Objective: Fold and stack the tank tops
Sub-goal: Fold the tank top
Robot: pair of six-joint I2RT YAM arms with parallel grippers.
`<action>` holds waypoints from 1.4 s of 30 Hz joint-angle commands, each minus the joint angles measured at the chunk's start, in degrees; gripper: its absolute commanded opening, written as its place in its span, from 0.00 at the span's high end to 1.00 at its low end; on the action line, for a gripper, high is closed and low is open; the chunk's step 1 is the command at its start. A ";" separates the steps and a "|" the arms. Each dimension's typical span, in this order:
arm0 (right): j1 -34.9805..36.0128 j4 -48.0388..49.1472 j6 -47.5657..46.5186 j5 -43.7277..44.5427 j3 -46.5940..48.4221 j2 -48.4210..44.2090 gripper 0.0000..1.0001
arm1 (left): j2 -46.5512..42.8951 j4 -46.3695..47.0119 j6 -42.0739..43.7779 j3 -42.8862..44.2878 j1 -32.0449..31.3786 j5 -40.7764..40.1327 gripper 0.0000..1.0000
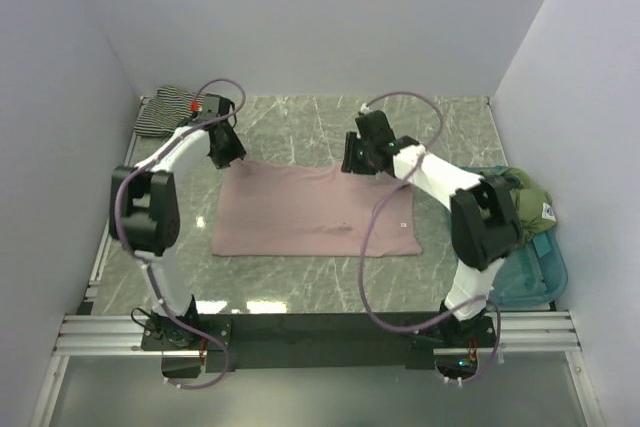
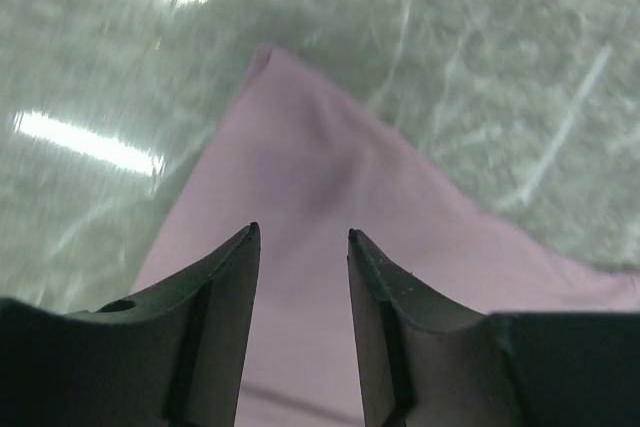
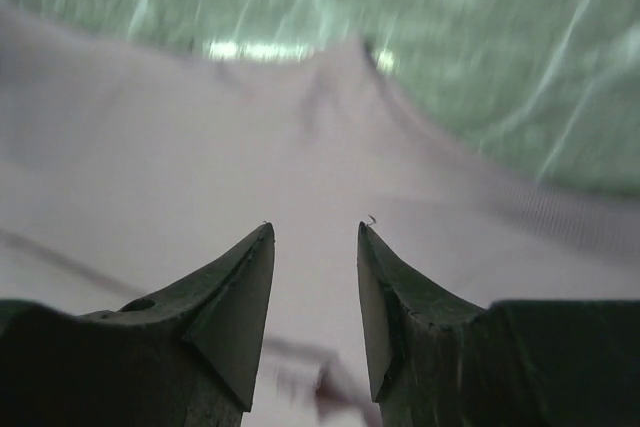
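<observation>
No readable writing anywhere. The white tag [image 1: 548,210] on the olive-green crumpled garment [image 1: 525,195] is too small to read. Black-and-white striped fabric tank top [image 1: 168,112] is bunched up, well beyond the far-left corner of the dusty mauve-pink fabric tank top [image 1: 315,215], which lies flat as a rectangle. Left gripper [image 2: 300,237] is over the pink top's far-left corner: jaws parted partway, nothing between them, fabric under the tips, contact unclear. Right gripper [image 3: 315,232] is over its far edge, right of the middle: same, parted, empty. Teal plastic tray [image 1: 545,277] sits right of the pink top, with the olive garment in it.
</observation>
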 commanded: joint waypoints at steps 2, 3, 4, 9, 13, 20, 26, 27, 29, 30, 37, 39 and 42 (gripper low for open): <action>-1.91 0.15 -7.03 -1.25 12.12 9.15 0.54 | 5.78 -0.92 4.98 9.97 0.82 -0.13 0.53; -1.91 -0.64 -7.38 -1.25 13.71 10.82 0.54 | 7.96 -1.71 5.50 13.30 1.08 -0.05 0.52; -2.17 -1.08 -7.47 0.06 15.12 13.62 0.54 | 9.12 -3.29 6.29 14.81 1.34 -0.22 0.52; -2.52 -2.40 -8.17 2.26 19.70 18.57 0.55 | 14.22 -6.64 8.58 20.27 1.61 -1.80 0.52; -2.70 -2.67 -8.87 2.36 21.63 22.08 0.54 | 14.93 -5.86 9.90 19.48 1.78 -4.18 0.50; -2.70 -1.79 -9.40 3.06 23.40 24.29 0.51 | 15.99 -5.86 12.63 18.79 1.87 -4.97 0.49; -2.79 -1.87 -9.49 2.27 24.80 24.90 0.50 | 17.74 -6.73 12.72 20.09 2.49 -3.21 0.49; -2.87 -1.79 -9.49 2.18 24.89 25.08 0.50 | 18.00 -6.91 12.80 20.27 2.49 -3.30 0.49; -2.87 -1.26 -9.32 1.74 24.98 25.43 0.50 | 18.36 -7.35 12.80 20.53 2.58 -3.91 0.50; -2.87 -1.35 -9.32 1.57 25.15 25.60 0.50 | 18.36 -7.17 12.89 20.45 2.58 -3.92 0.50; -2.87 -2.49 -9.32 1.39 27.17 27.71 0.51 | 19.85 -7.00 12.80 21.50 3.28 -1.72 0.52; -2.87 -2.84 -9.40 1.39 27.44 28.15 0.51 | 20.47 -6.56 12.89 21.85 3.37 -0.75 0.52; -2.79 -3.28 -9.40 1.39 27.70 28.33 0.52 | 21.26 -6.64 12.80 22.12 3.54 0.13 0.53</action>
